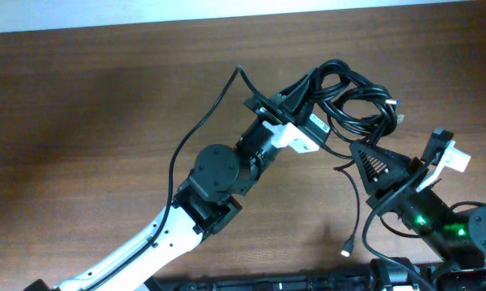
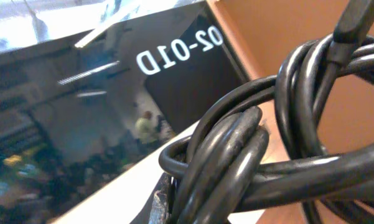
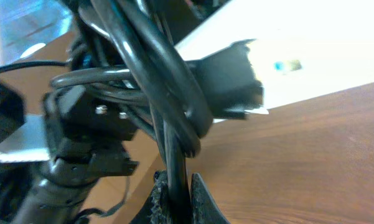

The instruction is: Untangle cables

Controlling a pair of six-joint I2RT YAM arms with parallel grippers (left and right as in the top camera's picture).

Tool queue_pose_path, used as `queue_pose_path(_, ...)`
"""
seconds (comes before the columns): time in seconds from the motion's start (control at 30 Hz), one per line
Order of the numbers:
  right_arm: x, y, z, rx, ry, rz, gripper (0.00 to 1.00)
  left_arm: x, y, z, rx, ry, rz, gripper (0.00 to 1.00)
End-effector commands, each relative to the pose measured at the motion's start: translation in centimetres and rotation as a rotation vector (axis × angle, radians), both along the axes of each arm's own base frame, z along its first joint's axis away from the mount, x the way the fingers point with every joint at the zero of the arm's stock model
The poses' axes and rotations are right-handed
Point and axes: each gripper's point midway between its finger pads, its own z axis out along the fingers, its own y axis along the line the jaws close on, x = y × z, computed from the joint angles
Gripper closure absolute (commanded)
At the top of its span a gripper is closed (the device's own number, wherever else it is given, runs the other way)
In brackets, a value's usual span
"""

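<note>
cables (image 1: pixel 360 105) were mostly one knot, none freed; right gripper (image 3: pixel 174 194) pinched a strand, left gripper (image 1: pixel 303 101) fingers hidden, possibly clamped, couldn't tell

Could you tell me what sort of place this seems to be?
Probably a robotics lab or test bench: two robot arms work over a wooden table, handling a tangle of black cables, and a glossy dark panel nearby bears the mirrored label 02-01D.
</note>
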Motion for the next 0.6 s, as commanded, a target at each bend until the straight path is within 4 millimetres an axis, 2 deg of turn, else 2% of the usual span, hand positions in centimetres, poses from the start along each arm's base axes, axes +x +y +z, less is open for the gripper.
queue_pose_path(0.0, 1.0, -1.7, -1.7, -0.011, 0.068, -0.121, 0.96, 0.7, 3.4, 2.5, 0.076, -0.132, 0.222, 1.00)
queue_pose_path(0.17, 1.4, -2.7, -3.3, -0.017, 0.138, -0.184, 0.96, 1.2, 2.8, 0.8, 0.224, -0.159, 0.255, 1.00)
queue_pose_path(0.27, 1.5, -2.9, -3.3, -0.017, 0.137, -0.196, 0.96, 1.5, 2.5, -0.5, 0.324, -0.171, 0.269, 1.00)
queue_pose_path(0.4, 1.5, -2.9, -3.2, -0.017, 0.133, -0.198, 0.94, 1.7, 2.4, -1.6, 0.349, -0.132, 0.265, 1.00)
queue_pose_path(0.43, 1.5, -2.9, -3.1, -0.016, 0.132, -0.194, 0.71, 1.9, 2.5, -1.6, 0.331, -0.115, 0.270, 1.00)
queue_pose_path(0.47, 1.4, -2.8, -3.1, -0.016, 0.131, -0.189, 0.57, 2.0, 2.7, -1.6, 0.313, -0.098, 0.276, 1.00)
queue_pose_path(0.5, 1.4, -2.6, -3.1, -0.016, 0.129, -0.179, 0.49, 2.1, 2.9, -1.4, 0.293, -0.086, 0.283, 1.00)
queue_pose_path(0.57, 1.2, -2.3, -3.0, -0.015, 0.129, -0.157, 0.23, 2.3, 3.3, -1.4, 0.269, -0.061, 0.295, 1.00)
